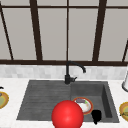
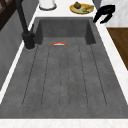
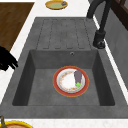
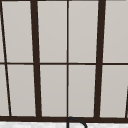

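My right hand (image 1: 96, 116) hangs over the front rim of the sink, near the basin's front right corner. Its fingers are relaxed and point down, holding nothing. The same hand (image 2: 105, 13) hovers above the counter edge in the left side view, and it (image 3: 7, 61) sits by the basin's front wall in the right side view. In the basin lies a red-rimmed white plate (image 3: 65, 83) with a greyish-purple piece of food (image 3: 78, 76) on it. A large red ball (image 1: 67, 115) covers the sink's front edge, left of the hand.
A black faucet (image 1: 68, 75) stands behind the sink, whose left half is a ribbed draining board (image 1: 42, 100). Yellow plates with food sit on the counter at left (image 1: 3, 99) and right (image 1: 124, 111). A white container (image 1: 125, 83) stands at the far right.
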`<state>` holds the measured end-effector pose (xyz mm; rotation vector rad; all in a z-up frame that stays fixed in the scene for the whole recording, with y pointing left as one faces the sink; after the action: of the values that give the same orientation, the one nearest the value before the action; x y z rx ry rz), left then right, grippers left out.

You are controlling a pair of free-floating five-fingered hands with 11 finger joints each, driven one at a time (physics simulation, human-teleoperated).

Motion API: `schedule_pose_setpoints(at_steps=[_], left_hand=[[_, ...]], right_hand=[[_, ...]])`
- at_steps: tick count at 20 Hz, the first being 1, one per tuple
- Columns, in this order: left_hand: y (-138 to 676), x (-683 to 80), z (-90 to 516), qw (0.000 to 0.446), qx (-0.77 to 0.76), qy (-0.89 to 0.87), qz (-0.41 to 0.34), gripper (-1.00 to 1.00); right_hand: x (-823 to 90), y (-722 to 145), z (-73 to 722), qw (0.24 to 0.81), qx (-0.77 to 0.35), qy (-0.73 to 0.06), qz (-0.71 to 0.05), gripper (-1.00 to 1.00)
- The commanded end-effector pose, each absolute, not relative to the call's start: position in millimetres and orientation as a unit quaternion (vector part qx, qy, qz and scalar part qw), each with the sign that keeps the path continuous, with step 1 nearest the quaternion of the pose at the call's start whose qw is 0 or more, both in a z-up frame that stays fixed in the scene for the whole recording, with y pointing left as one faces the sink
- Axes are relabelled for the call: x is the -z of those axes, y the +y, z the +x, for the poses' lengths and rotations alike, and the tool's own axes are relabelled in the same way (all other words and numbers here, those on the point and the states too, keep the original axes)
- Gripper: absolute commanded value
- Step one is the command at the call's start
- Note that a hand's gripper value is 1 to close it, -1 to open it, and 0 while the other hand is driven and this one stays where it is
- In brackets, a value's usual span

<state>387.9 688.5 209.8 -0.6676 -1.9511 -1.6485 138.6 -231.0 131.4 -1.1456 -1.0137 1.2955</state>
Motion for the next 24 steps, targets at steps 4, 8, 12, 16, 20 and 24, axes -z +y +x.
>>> schedule_pose_setpoints(at_steps=[4,8,12,16,20,24], left_hand=[[737.3,-202.1,386.4,0.247,0.6,-0.72,-0.247,-1.0],[722.4,-200.7,385.4,0.253,0.611,-0.71,-0.242,-1.0],[720.8,-200.7,364.7,0.241,0.617,-0.706,-0.249,-1.0],[711.0,-201.9,349.8,0.238,0.618,-0.709,-0.244,-1.0],[698.9,-205.4,335.9,0.245,0.621,-0.706,-0.239,-1.0],[694.6,-204.1,341.5,0.258,0.613,-0.708,-0.235,-1.0]], right_hand=[[-131.4,-231.0,138.6,0.538,-0.545,-0.426,-0.482,0.0],[-131.4,-231.0,138.6,0.538,-0.545,-0.426,-0.482,0.0],[-131.4,-231.0,138.6,0.538,-0.545,-0.426,-0.482,0.0],[-131.4,-231.0,138.6,0.538,-0.545,-0.426,-0.482,0.0],[-131.4,-231.0,138.6,0.538,-0.545,-0.426,-0.482,0.0],[-131.4,-231.0,138.6,0.538,-0.545,-0.426,-0.482,0.0]])
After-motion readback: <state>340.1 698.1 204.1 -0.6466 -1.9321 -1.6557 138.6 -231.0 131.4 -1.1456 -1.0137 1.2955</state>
